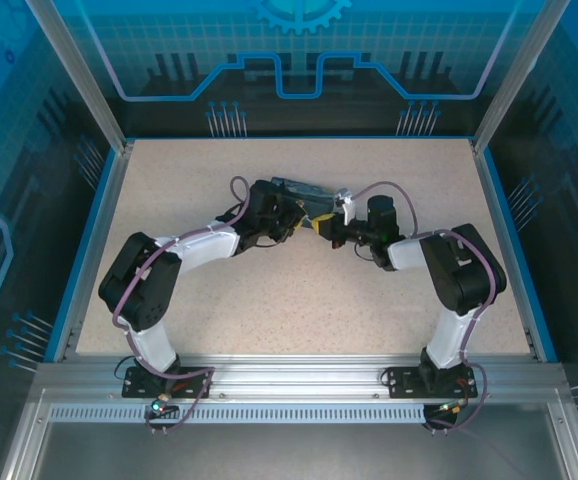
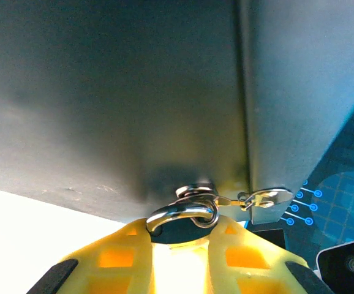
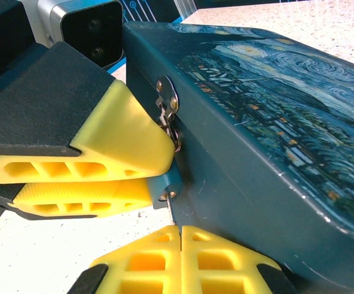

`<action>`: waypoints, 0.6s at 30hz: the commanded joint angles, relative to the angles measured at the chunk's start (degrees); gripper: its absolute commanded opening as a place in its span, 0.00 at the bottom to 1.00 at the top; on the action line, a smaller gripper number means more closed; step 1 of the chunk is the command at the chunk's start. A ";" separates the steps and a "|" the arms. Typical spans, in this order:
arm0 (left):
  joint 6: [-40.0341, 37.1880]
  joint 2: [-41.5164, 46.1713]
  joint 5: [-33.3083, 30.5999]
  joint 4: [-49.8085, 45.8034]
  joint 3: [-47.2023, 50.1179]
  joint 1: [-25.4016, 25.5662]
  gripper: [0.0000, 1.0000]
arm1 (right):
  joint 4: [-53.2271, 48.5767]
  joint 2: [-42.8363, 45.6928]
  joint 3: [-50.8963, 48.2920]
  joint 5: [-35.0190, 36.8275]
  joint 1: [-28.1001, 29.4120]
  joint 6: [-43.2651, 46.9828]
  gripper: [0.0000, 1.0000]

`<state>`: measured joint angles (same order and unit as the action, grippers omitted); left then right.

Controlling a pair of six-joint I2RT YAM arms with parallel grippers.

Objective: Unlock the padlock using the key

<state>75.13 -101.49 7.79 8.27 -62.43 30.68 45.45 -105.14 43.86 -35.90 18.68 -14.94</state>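
Both arms are in at the tin's clasp, lock held and right fingers lined up just below it.

On the speckled beige counter [image 1: 169, 300] sits the dark-blue tin box with the swirly night-sky painting [image 3: 275, 110], and both arms crowd its front wall. The yellow left fingers [image 3: 116, 141] are clamped on the tiny bluish padlock [image 3: 168, 191], pinning it against the wall. The yellow right fingers [image 3: 146, 263] are pressed tight together; I can't tell whether the thin key is pinched between them. Here's the relation that matters: the padlock lies straight ahead of the right fingertips, just beyond them. Its long axis runs down the wall from the silvery hasp plate [image 3: 166, 92] towards those tips. Only a sliver of blue body pokes out, with a small round opening facing the right arm. Its thin silvery shackle [image 2: 183, 214] loops through the hasp.
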 commanded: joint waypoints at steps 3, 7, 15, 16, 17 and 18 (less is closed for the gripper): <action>-0.41 0.33 7.04 2.11 -0.14 1.70 0.00 | 2.07 0.00 3.23 -3.66 -0.04 0.16 0.00; -0.61 -0.35 7.33 2.19 0.49 1.81 0.00 | -1.56 1.19 3.85 -3.27 -0.13 2.44 0.00; -1.60 -0.83 7.28 1.60 0.82 1.67 0.00 | -2.12 1.94 4.08 -3.16 -0.55 2.07 0.00; -1.64 -0.92 7.18 1.48 0.90 1.68 0.00 | -2.13 2.09 4.04 -3.10 -0.65 2.06 0.00; -1.82 -0.90 7.09 1.42 0.90 1.70 0.00 | -2.12 2.36 3.87 -2.93 -0.72 2.04 0.00; -1.93 -0.93 6.98 1.23 0.91 1.72 0.00 | -2.17 2.63 3.75 -2.72 -0.77 2.11 0.00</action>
<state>74.89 -101.54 7.88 8.49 -62.39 30.57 41.74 -104.88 45.50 -37.95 17.93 -13.85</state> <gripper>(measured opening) 0.195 0.042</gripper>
